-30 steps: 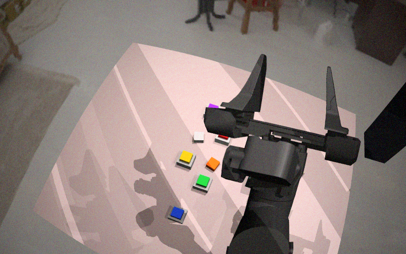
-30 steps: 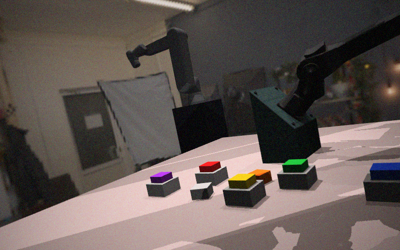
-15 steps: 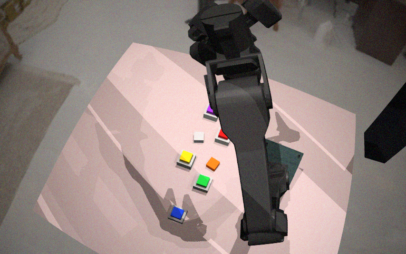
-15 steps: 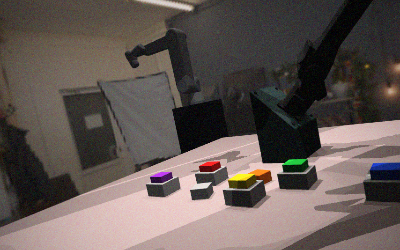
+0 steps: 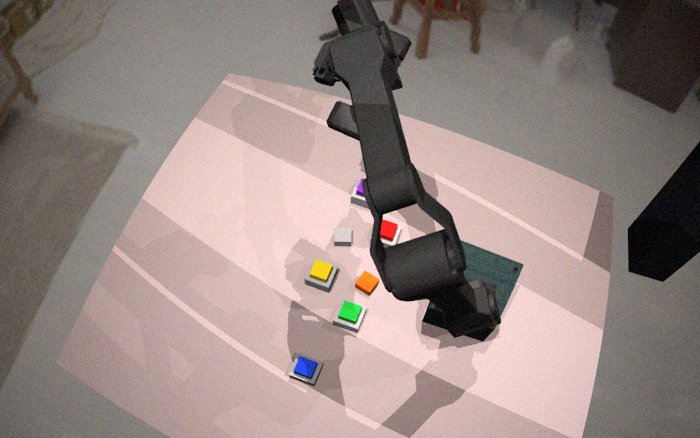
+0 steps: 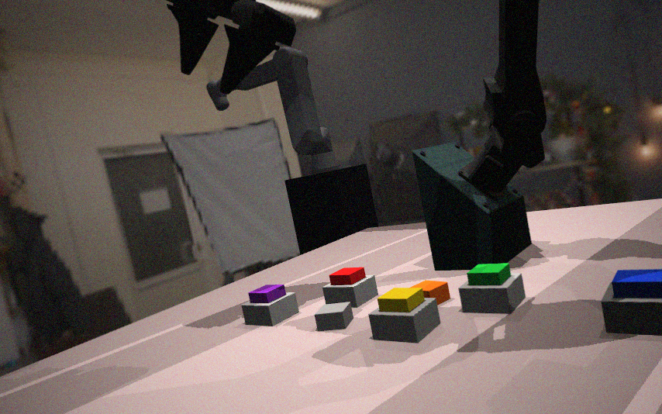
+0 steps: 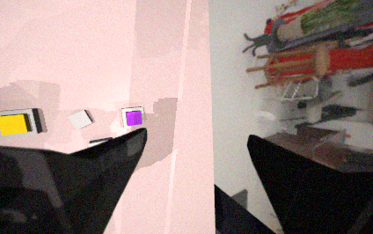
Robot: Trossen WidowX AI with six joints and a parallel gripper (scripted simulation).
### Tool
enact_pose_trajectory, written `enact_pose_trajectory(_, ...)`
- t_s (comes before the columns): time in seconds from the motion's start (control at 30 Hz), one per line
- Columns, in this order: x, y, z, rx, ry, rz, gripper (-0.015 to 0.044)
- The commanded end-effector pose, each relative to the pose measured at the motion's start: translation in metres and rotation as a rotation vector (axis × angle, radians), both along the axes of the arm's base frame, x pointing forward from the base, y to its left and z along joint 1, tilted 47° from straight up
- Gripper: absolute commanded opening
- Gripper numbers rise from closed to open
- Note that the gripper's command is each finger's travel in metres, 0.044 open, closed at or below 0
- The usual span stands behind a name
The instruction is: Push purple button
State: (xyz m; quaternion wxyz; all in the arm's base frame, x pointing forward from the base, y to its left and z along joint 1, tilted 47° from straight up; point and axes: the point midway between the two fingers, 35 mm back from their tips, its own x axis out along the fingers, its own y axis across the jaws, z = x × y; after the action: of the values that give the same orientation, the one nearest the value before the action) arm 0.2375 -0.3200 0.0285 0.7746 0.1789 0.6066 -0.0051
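The purple button point(image 5: 361, 189) point(image 6: 267, 292) point(image 7: 134, 118) sits on a light grey base and stands raised. The arm partly covers it in the top view. My gripper point(image 6: 205, 82) point(image 7: 197, 136) is open with nothing between its fingers. It hangs high above the table, well clear of the purple button. In the wrist view the button lies just above the left fingertip, left of the gap between the fingers. In the top view the arm hides most of the gripper.
Near the purple button are a red button point(image 5: 388, 230) point(image 6: 346, 275) and a grey block point(image 5: 343, 235) point(image 6: 333, 316) point(image 7: 80, 119). Farther off are yellow point(image 5: 320, 270) point(image 6: 401, 299), green point(image 5: 350, 311) point(image 6: 488, 274) and blue point(image 5: 305, 367) point(image 6: 636, 283) buttons and an orange block point(image 5: 366, 282) point(image 6: 435, 291).
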Motion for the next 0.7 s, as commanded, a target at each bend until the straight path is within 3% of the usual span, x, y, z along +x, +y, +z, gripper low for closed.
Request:
enact_pose_trajectory(0.0,0.010,0.045,-0.056,0.230,0.019,0.117,0.0400)
enact_pose_trajectory(0.2,0.010,0.111,-0.117,0.530,0.040,0.225,0.0400)
enact_pose_trajectory(0.4,0.010,0.113,-0.118,0.538,0.040,0.227,0.0400)
enact_pose_trajectory(0.67,0.018,0.157,-0.161,0.540,0.039,0.227,0.0190)
